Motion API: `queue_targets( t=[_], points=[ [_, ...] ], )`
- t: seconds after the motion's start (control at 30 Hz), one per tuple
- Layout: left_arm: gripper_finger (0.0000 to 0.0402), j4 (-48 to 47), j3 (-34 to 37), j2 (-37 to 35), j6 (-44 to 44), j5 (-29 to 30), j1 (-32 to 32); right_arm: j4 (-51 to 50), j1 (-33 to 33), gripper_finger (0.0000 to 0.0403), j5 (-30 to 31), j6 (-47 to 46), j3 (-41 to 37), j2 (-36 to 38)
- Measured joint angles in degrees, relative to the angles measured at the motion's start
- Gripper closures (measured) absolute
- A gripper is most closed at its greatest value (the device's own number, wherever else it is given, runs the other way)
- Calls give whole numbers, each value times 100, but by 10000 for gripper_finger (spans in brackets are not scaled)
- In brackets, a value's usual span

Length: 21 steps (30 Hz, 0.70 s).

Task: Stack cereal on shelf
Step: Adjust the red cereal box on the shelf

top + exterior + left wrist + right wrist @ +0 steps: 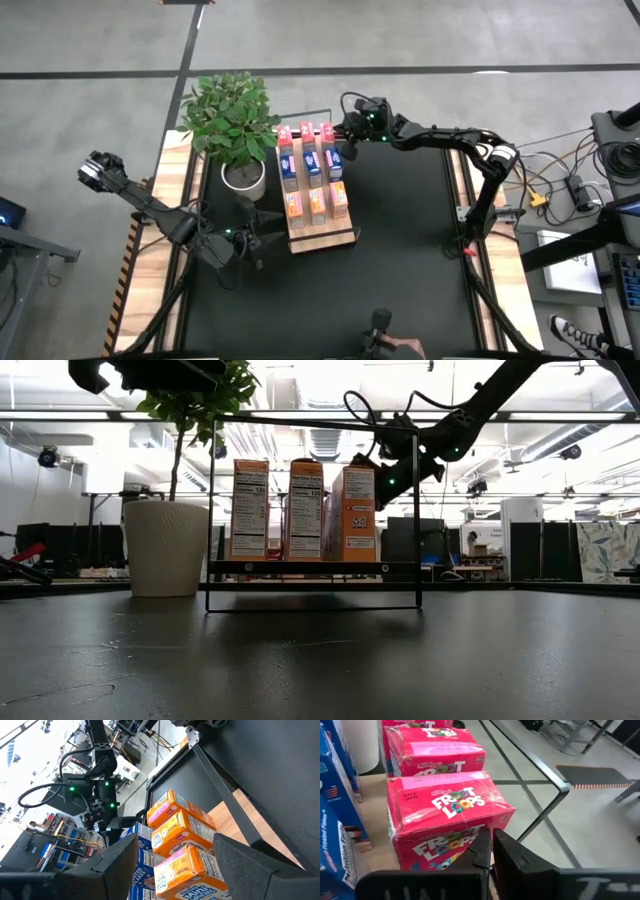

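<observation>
A robotics lab in a big open hall: exposed ceiling pipes and strip lights [330,435], grey concrete floor [420,35], loose cables [560,185] beside the black tabletop [400,250].

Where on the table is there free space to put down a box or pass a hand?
Free: the black tabletop right of the shelf, and its near part. Crowded: the cereal fills the shelf; the plant pot and the open left pincer flank its left, the shut right pincer its far end.

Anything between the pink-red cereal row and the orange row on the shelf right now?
Yes: in the high view a row of blue cereal boxes stands between the pink-red boxes and the orange boxes on the shelf.
</observation>
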State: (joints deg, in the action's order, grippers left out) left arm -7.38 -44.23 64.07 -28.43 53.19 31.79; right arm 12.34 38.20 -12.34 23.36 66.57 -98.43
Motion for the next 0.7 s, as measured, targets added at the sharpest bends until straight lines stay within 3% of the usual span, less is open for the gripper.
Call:
queue_targets(
  t=[0.7],
  points=[
    [160,-35,0,0,11,0,0,279,-2,394,55,19,-10,-146]
  ],
)
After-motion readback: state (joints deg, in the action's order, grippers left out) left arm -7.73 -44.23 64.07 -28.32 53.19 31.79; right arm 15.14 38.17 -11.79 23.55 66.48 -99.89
